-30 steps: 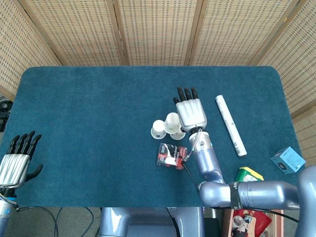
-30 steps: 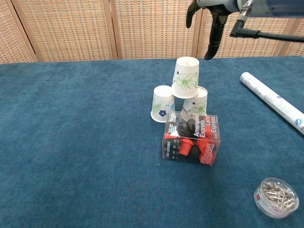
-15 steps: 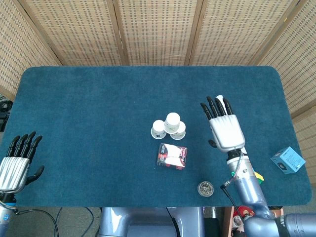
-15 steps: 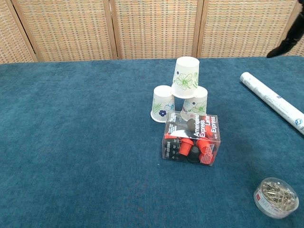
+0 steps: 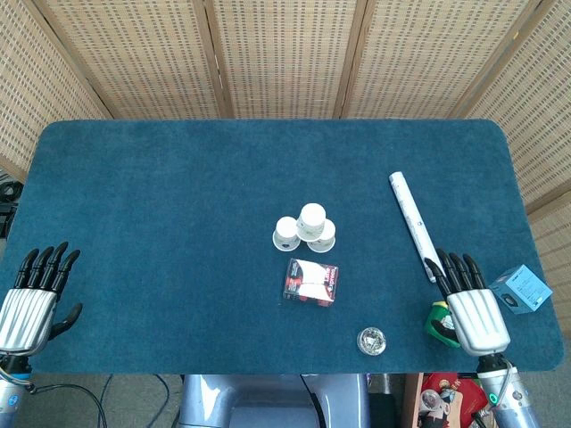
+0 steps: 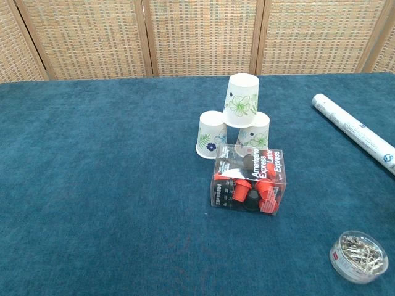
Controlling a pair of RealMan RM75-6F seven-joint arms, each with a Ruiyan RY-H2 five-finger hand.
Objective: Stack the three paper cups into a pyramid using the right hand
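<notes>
Three white paper cups with flower prints stand upside down as a pyramid in the middle of the table. The top cup (image 5: 311, 218) (image 6: 241, 100) rests on the left cup (image 5: 285, 234) (image 6: 211, 134) and the right cup (image 5: 325, 234) (image 6: 255, 137). My right hand (image 5: 475, 312) hovers at the table's front right edge, fingers straight and apart, holding nothing. My left hand (image 5: 30, 299) is at the front left edge, fingers spread, also empty. Neither hand shows in the chest view.
A clear box of red and black pieces (image 5: 310, 281) (image 6: 249, 179) lies just in front of the cups. A white roll (image 5: 416, 226) (image 6: 353, 131) lies to the right. A round tin of clips (image 5: 371, 340) (image 6: 358, 256), a green object (image 5: 437, 319) and a blue box (image 5: 520, 289) sit front right.
My right hand has pulled back from beside the cups to the front right edge of the table. The cup pyramid stays as it was. The left hand drifted slightly higher.
</notes>
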